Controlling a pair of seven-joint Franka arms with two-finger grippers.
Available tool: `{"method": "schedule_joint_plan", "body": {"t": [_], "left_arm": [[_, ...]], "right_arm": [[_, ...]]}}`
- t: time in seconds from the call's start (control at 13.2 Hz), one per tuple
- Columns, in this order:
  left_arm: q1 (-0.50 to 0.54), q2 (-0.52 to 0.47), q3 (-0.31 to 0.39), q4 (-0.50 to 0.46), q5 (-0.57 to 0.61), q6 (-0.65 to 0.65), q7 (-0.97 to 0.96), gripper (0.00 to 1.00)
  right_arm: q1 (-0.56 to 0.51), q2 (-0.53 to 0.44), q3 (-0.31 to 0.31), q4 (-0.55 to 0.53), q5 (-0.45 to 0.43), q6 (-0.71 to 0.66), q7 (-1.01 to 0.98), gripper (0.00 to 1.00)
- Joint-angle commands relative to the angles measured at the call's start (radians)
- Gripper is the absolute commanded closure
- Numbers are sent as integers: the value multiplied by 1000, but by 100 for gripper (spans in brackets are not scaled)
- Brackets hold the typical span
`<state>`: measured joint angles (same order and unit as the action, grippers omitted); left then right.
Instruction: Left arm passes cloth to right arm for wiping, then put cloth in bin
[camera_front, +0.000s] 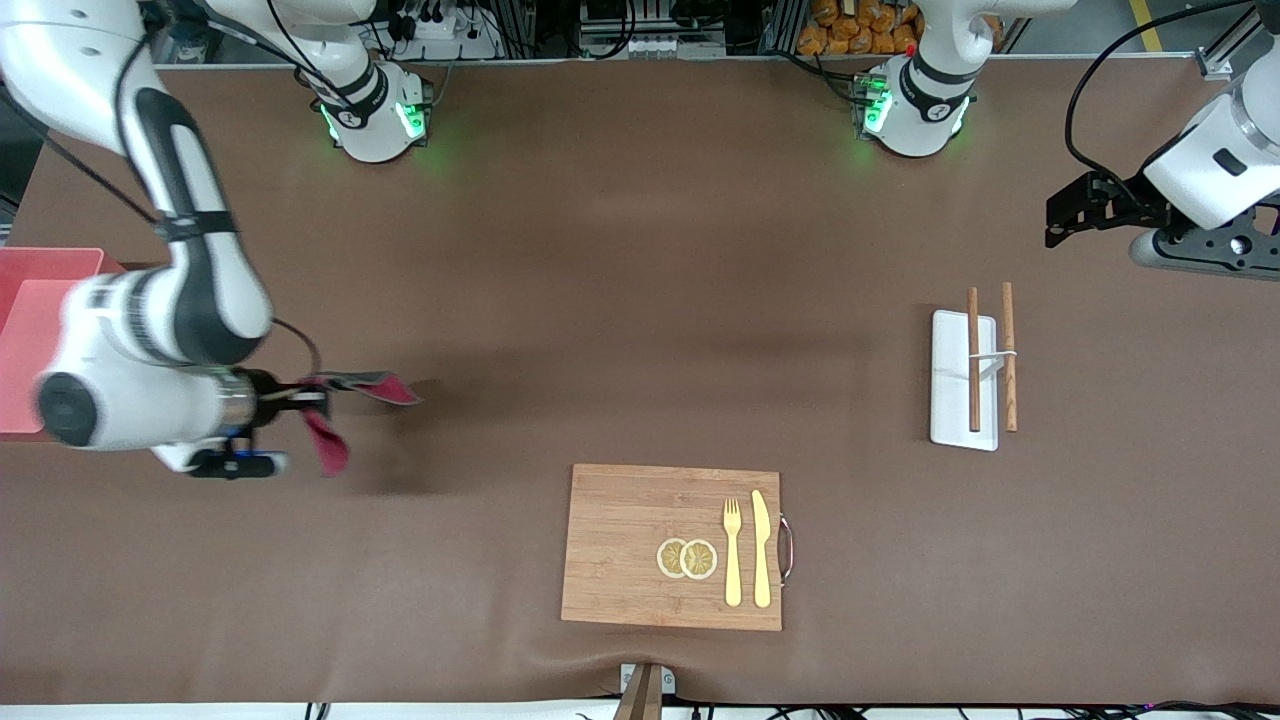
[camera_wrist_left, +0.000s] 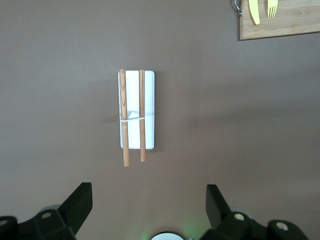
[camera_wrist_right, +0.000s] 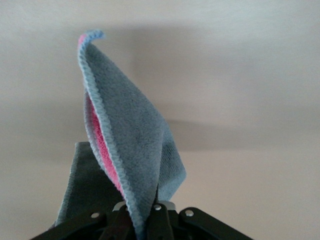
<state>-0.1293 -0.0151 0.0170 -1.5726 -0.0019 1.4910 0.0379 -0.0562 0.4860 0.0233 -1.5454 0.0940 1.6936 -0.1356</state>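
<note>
**A:** You asked where the cloth (camera_front: 345, 410) is. The right gripper (camera_front: 300, 400) has it clenched between its fingers, up in the air over the brown table (camera_front: 600, 300), near the edge at the right arm's end. The rag hangs loose in two flaps, one showing crimson, one grey. In the right wrist view you see the grey face folded over the pink one, pinched at the fingertips.

**B:** And the bin (camera_front: 30, 330)?

**A:** You find it at the table edge on the right arm's end, a salmon-pink tub. The forearm of the right arm covers a large part of it, so you see only one wall and a corner. The cloth is beside the bin, not in it.

**B:** What about the other arm?

**A:** The left gripper (camera_wrist_left: 149, 205) waits over the table near the edge at the left arm's end, its jaws released and wide apart, holding nothing. Below it, in the left wrist view, you see a white tray (camera_wrist_left: 150, 107) with two wooden sticks (camera_wrist_left: 133, 117) lying on it, joined by a thin white band.

**B:** Is something in the way on the table?

**A:** A bamboo cutting board (camera_front: 620, 545) lies close to the table edge nearest the front camera, about the middle. On it you see two lemon slices (camera_front: 687, 558), a yellow fork (camera_front: 732, 550) and a yellow knife (camera_front: 761, 548). It is well apart from the cloth and from the bin.
</note>
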Motion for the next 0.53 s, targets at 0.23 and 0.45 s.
{"method": "schedule_joint_plan", "body": {"t": [0.23, 0.45], "left_arm": [[13, 0, 12, 51, -7, -17, 5, 0], [13, 9, 9, 57, -3, -11, 8, 0]], "right_arm": [[-1, -38, -303, 100, -11, -120, -544, 100], [-55, -24, -390, 142, -39, -109, -773, 100]]}}
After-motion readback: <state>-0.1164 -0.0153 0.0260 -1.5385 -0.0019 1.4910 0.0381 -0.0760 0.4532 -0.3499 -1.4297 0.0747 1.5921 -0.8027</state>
